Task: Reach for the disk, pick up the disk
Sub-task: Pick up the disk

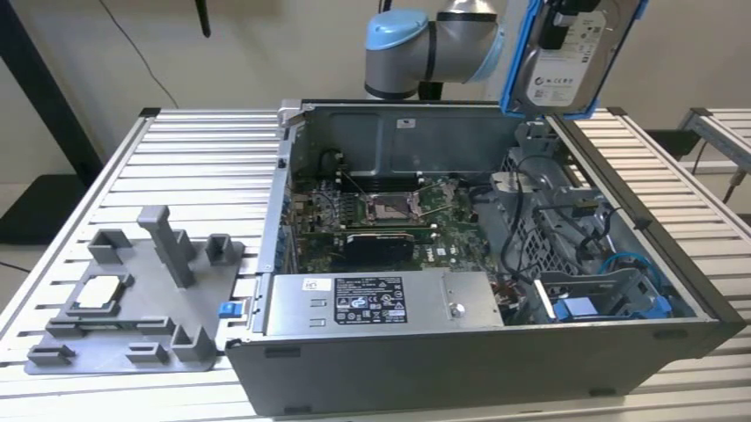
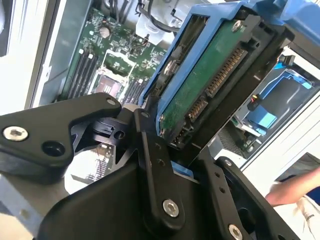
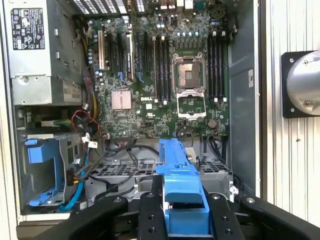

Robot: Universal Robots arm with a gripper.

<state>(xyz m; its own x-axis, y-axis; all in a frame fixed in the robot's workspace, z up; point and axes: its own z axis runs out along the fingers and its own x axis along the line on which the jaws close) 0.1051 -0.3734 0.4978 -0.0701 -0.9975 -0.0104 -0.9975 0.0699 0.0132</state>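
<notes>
Arm raised high over open computer case (image 1: 470, 264) on table (image 1: 200, 176); claw (image 3: 182, 220) clamped on disk (image 1: 564, 61), held upright, clear above case's rear wall

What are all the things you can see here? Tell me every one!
disk: 1, silver-grey with blue side rails, held up in the air above the computer case's back corner.
computer case: 1, grey, lying open on the slatted table.
motherboard: 1, green, flat inside the case.
power supply: 1, silver with a label, along the case's near wall.
blue bracket: 1, blue, in the drive bay at the exterior view's right.
grey fixture: 1, grey, on the table at the exterior view's left.
table: 1, silver slats, under everything.
person's arm: 1, beside the table in the second wrist view.
gripper: 1, black, jaws shut on the disk.
</notes>
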